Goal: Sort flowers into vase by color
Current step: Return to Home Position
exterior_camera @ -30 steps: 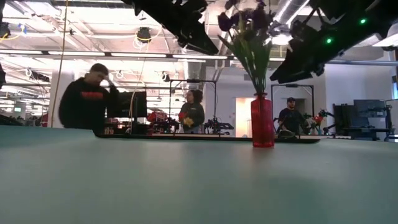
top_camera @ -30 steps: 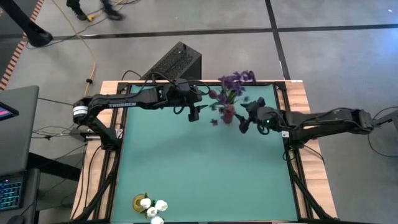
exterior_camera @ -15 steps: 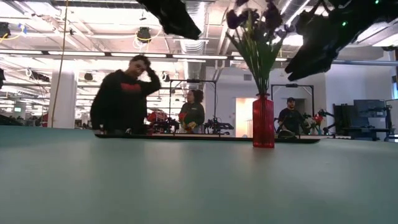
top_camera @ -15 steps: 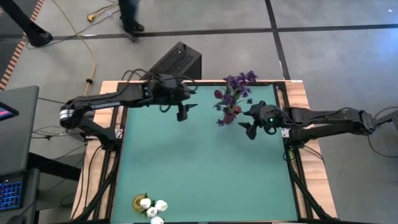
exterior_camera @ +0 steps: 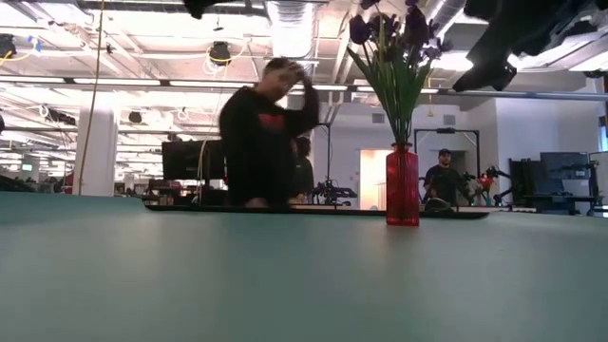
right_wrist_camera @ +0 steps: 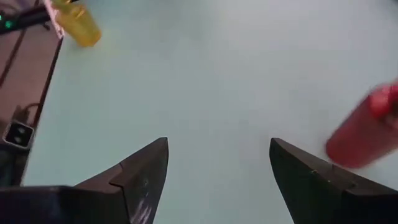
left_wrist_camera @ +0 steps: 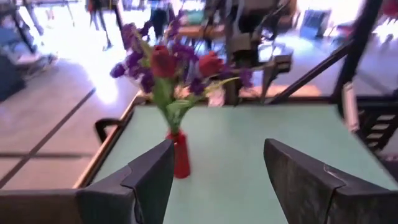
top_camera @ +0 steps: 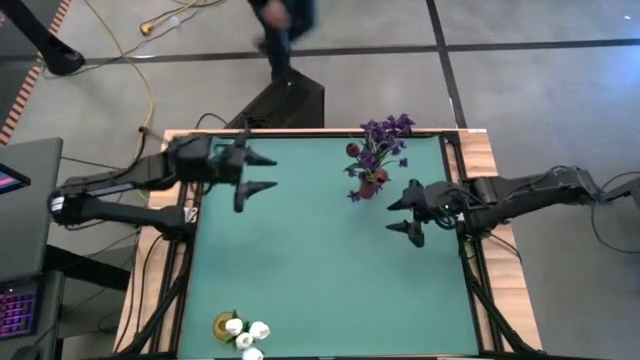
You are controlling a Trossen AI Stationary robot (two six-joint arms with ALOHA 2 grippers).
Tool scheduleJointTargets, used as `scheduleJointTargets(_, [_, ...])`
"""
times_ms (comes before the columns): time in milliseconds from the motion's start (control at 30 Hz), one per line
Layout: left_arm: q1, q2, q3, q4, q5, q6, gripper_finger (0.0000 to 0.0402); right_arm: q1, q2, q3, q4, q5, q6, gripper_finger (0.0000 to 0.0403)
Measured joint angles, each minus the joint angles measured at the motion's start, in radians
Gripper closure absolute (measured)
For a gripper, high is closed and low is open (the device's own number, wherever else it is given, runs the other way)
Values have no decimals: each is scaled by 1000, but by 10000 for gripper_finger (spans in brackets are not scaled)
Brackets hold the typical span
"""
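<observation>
Both grippers hang empty above the green table (top_camera: pixel 330 270), touching nothing. The left gripper (top_camera: pixel 268 171) has its two fingers (left_wrist_camera: pixel 149 180) spread partway apart, with the red vase and table showing in the gap between them in its wrist view. The right gripper (top_camera: pixel 392 217) is spread about as wide, and its fingers (right_wrist_camera: pixel 146 171) frame only bare table. There are two vases. The red vase (top_camera: pixel 371 184) stands upright between the two grippers: just beside the right gripper, on its far-edge side, and well apart from the left gripper, straight ahead of its fingers. It holds the red and purple flowers (top_camera: pixel 384 135) as one upright bunch on green stems. Two dark red buds (left_wrist_camera: pixel 161 60) can be counted in the left wrist view among several purple sprigs (exterior_camera: pixel 394 24), too bushy to number. The yellow vase (top_camera: pixel 222 322) is well apart from both grippers, near the table's front edge on the left arm's side, and it carries the white flower heads (top_camera: pixel 245 334): three are clear and a fourth may sit at the picture's edge. Beyond the table, one person (exterior_camera: pixel 266 133) in a dark top crosses the room behind the red vase.
</observation>
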Motion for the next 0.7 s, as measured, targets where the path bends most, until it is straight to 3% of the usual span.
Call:
scheduleJointTargets(133, [-44,-155,-234,193,-1,-50,167,64,-6,-31,90,56,-86,113])
scheduleJointTargets(267, [-61,-294,-443,342,-32,-89,167,72,-21,-76,160,55,-135,161])
scheduleJointTargets(567, [-61,-518,-737,460,-52,-167,167,10,-112,-238,312,47,-178,376])
scheduleJointTargets(700, [-61,-580,-802,473,-70,-170,167,-91,-169,-335,455,-56,-187,375])
